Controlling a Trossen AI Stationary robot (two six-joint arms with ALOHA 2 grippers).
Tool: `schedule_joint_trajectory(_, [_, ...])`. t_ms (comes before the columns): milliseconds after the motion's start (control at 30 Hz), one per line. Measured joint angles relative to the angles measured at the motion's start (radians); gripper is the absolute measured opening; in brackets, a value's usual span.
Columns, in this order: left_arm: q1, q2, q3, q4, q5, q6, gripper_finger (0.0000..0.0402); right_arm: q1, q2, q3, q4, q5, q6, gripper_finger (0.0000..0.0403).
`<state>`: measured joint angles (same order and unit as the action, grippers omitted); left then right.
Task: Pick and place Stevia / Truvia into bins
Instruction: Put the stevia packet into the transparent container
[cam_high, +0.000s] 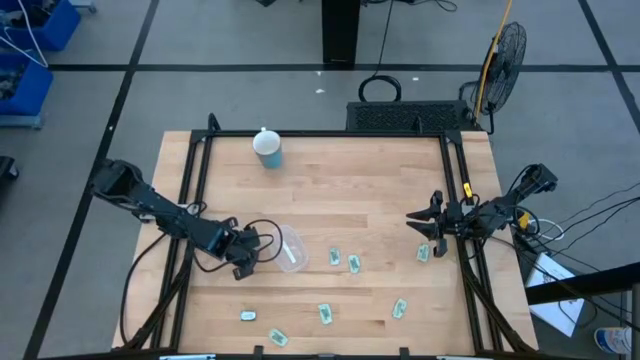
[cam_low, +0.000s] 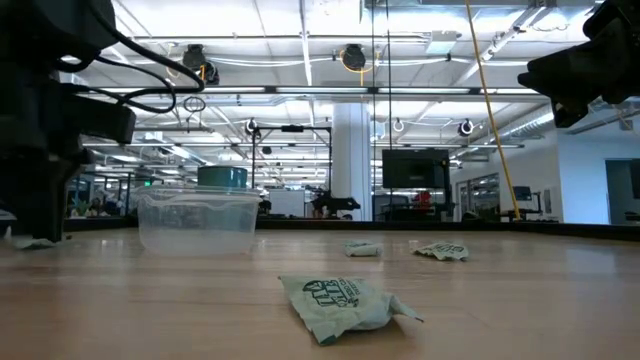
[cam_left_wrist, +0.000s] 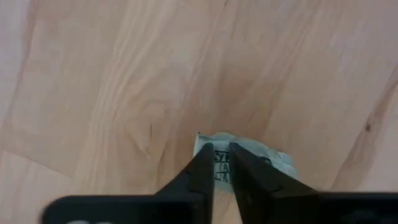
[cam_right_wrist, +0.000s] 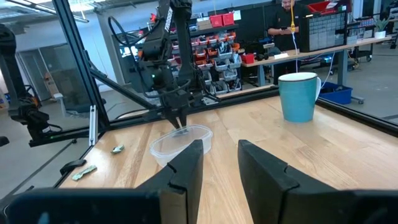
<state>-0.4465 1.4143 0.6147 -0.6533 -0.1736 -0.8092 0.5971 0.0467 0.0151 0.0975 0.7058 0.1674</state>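
Several pale green and white Stevia sachets (cam_high: 354, 264) lie flat across the near half of the table; one (cam_low: 340, 303) is close in the low view. The clear bin (cam_high: 291, 248) stands left of centre, with a pale strip showing inside it. My left gripper (cam_high: 245, 258) is just left of the bin, pointing down, shut on one sachet (cam_left_wrist: 273, 162). My right gripper (cam_high: 420, 222) hovers open near the table's right edge, away from every sachet, and looks toward the bin (cam_right_wrist: 181, 142). My left gripper (cam_left_wrist: 222, 149) pinches a sachet between its two fingers (cam_left_wrist: 202, 168); the printed face (cam_left_wrist: 221, 167) shows in the narrow gap. The fingers come from above, pointing down at the wood. Whether the sachet is off the table, I cannot tell.
A light blue cup with a white inside (cam_high: 268, 148) stands near the far edge, left of centre. Black frame rails (cam_high: 196, 180) run along the table's left and right sides. Bare wood fills the middle. A person (cam_right_wrist: 286, 18) stands in the room beyond.
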Motion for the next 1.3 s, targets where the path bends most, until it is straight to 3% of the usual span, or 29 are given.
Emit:
schedule_joint_trajectory(100, [0.0, -0.003, -0.001, 0.001, -0.011, 0.021, 0.0009, 0.0, 0.0, 0.0, 0.0, 0.0, 0.0, 0.0096])
schedule_joint_trajectory(500, [0.001, 0.0, 0.173, -0.002, -0.07, 0.145, 0.0002, 0.0, 0.0, 0.0, 0.0, 0.0, 0.0, 0.0095])
schedule_joint_trajectory(700, [0.042, 0.002, 0.238, 0.051, -0.19, 0.269, 0.0002, 0.0, 0.0, 0.0, 0.0, 0.0, 0.0, 0.0095])
schedule_joint_trajectory(900, [0.149, 0.017, 0.24, 0.214, -0.131, 0.357, 0.0002, 0.0, 0.0, 0.0, 0.0, 0.0, 0.0, 0.0096])
schedule_joint_trajectory(1100, [0.206, 0.053, 0.241, 0.249, -0.074, 0.475, 0.003, 0.0, 0.0, 0.0, 0.0, -0.003, 0.0, 0.0096])
schedule_joint_trajectory(1167, [0.212, 0.061, 0.236, 0.215, -0.07, 0.486, 0.0043, 0.0, 0.0, 0.0, 0.001, -0.099, 0.001, 0.0095])
schedule_joint_trajectory(1300, [0.223, 0.096, 0.239, 0.237, -0.07, 0.501, 0.0074, 0.0, 0.001, 0.0, 0.018, -0.433, 0.003, 0.0096])
